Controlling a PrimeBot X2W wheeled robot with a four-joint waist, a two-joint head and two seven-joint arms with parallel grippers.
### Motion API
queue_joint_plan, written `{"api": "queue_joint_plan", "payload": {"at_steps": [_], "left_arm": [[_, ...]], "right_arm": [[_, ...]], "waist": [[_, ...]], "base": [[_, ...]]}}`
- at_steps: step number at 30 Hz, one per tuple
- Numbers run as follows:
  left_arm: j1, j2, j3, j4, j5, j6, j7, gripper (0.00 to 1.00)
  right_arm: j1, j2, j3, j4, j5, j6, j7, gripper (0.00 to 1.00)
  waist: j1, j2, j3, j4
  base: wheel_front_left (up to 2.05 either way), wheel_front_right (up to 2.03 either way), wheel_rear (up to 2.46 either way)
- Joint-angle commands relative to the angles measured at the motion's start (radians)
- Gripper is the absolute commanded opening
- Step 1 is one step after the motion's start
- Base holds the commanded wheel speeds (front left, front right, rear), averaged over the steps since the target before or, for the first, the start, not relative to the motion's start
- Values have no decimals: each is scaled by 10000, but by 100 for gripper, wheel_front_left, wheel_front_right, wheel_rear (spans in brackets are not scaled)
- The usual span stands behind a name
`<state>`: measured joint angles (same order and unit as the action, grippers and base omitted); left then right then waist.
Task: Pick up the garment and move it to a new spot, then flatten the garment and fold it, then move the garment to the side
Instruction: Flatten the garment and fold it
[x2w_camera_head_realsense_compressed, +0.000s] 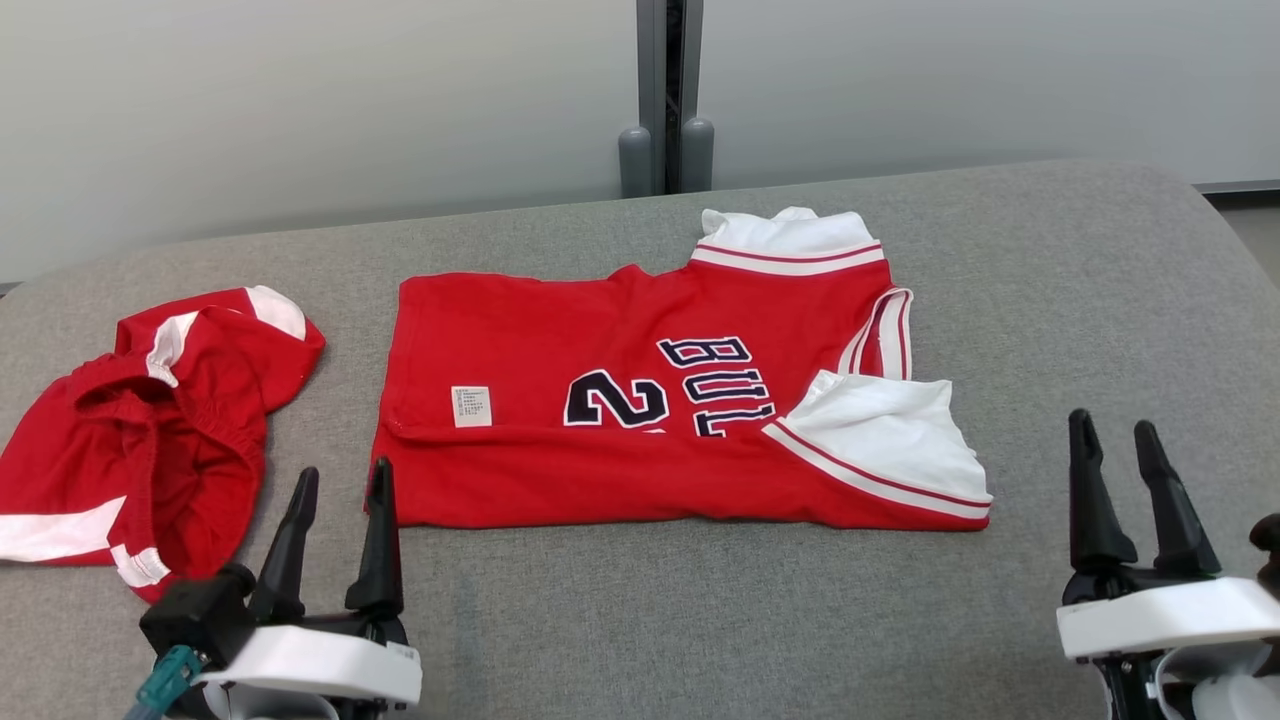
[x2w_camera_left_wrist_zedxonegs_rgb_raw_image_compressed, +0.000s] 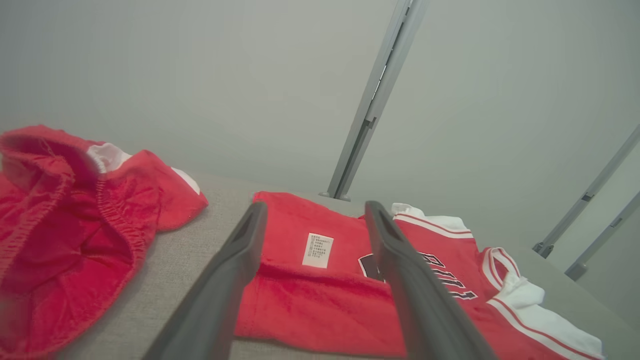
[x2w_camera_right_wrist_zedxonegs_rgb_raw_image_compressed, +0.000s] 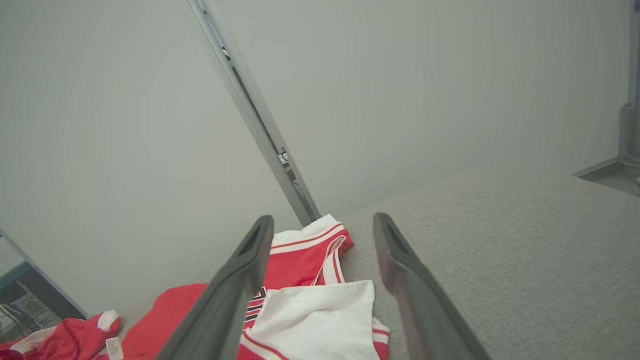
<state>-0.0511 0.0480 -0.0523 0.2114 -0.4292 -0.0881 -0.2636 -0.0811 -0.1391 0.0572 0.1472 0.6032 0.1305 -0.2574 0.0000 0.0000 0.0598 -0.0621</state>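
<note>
The garment (x2w_camera_head_realsense_compressed: 640, 400) is a red jersey with white sleeves and dark lettering, lying folded lengthwise in the middle of the grey padded surface (x2w_camera_head_realsense_compressed: 1080, 300). It also appears in the left wrist view as the garment (x2w_camera_left_wrist_zedxonegs_rgb_raw_image_compressed: 320, 295) and in the right wrist view as the garment (x2w_camera_right_wrist_zedxonegs_rgb_raw_image_compressed: 310, 300). My left gripper (x2w_camera_head_realsense_compressed: 342, 480) stands open just off the jersey's near-left corner, holding nothing. My right gripper (x2w_camera_head_realsense_compressed: 1110, 425) is open too, well to the right of the jersey's white sleeve, over bare surface. In both wrist views the dark fingers (x2w_camera_left_wrist_zedxonegs_rgb_raw_image_compressed: 235, 280) are spread apart.
A crumpled pair of red shorts (x2w_camera_head_realsense_compressed: 140, 430) with white trim lies at the left of the surface, close to my left gripper. A grey wall with a vertical metal post (x2w_camera_head_realsense_compressed: 668, 100) stands behind. Bare grey surface stretches to the right and front.
</note>
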Motion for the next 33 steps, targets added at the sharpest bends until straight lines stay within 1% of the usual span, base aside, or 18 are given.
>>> {"api": "queue_joint_plan", "payload": {"at_steps": [1,3,9,14,25,30,33], "left_arm": [[145,54,-17,-52,112,6,-5,100],[307,50,-113,-98,111,74,-5,100],[598,50,-495,-49,594,179,-6,100],[591,51,-642,105,706,266,-7,100],[440,50,-610,519,719,352,-6,100],[-91,45,-664,1072,1147,249,-6,100],[-862,247,-729,1661,1478,104,-8,100]], "right_arm": [[130,14,-28,32,-163,9,-97,100],[250,53,-22,63,-526,9,-103,100],[472,294,-141,143,-1453,9,-104,100],[449,383,-138,385,-1834,9,-104,100],[233,378,-72,576,-1988,7,-99,100],[-347,215,-168,963,-2004,7,11,100],[-1154,55,-210,1286,-1899,7,325,100]], "waist": [[0,0,-17,-10],[0,0,-35,-21],[0,0,-36,-57],[0,0,-59,-80],[0,0,84,-142],[0,0,508,-221],[0,0,903,-251]], "base": [[0,0,0],[0,0,0],[0,0,0],[0,0,0],[0,0,0],[0,0,0],[0,0,0]]}}
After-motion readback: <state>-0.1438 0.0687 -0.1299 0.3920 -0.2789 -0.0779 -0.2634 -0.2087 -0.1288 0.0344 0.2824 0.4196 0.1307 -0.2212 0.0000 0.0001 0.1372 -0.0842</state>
